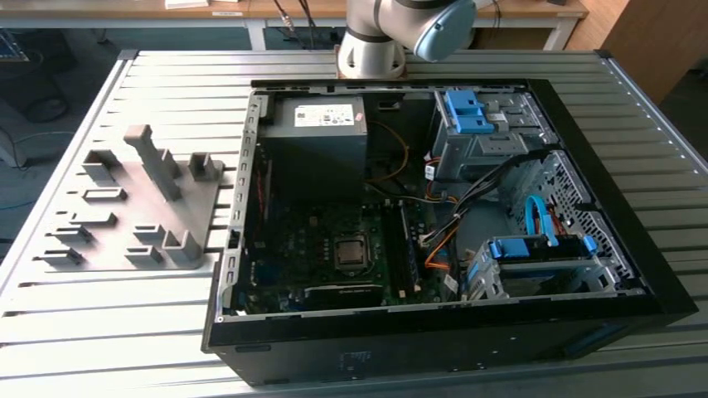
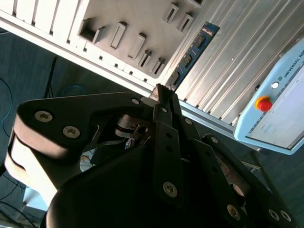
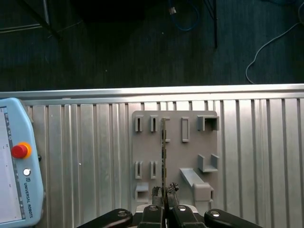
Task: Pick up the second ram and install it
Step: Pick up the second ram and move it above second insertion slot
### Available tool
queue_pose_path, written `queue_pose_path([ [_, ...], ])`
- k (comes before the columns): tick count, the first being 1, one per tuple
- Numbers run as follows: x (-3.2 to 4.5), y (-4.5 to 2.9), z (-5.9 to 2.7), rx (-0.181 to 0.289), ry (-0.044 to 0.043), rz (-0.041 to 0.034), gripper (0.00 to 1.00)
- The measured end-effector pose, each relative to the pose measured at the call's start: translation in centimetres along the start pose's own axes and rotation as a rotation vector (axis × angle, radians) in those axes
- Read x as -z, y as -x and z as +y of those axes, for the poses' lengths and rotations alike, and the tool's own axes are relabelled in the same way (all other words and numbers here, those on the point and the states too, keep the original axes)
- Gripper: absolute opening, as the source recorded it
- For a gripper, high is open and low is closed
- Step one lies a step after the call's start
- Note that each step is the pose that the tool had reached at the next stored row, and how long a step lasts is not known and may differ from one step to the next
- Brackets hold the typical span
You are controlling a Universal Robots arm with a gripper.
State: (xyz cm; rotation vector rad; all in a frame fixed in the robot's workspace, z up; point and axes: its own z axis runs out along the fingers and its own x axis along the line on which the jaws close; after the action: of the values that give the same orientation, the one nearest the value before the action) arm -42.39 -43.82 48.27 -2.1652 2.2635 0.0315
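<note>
claw [image 3: 164, 192] clenched on the second ram [image 3: 164, 142]; long axis runs straight out ahead of claw, holder block [image 3: 190, 151] beyond.

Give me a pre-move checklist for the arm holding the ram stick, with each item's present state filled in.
1. Gripper shut on the second ram: ok, it clamps one end in both wrist views.
2. Stick in line with the gripper: ok, edge-on and straight in the first wrist view.
3. Stick out of the grey holder block: ok, held clear of it in the second wrist view.
4. PC case open on top: ok.
5. Motherboard ram slots free: cannot tell.
6. Cables off the slots: cannot tell, they run close beside them.
</note>
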Motion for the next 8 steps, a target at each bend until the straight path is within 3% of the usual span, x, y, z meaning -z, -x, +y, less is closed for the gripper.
queue_pose_path([
  [6, 0.06, 0.00, 0.00, 0.000, -0.0001, -0.0008, 0.14],
  [8, 0.06, 0.02, -0.48, 0.000, -0.0001, -0.0008, 0.14],
])
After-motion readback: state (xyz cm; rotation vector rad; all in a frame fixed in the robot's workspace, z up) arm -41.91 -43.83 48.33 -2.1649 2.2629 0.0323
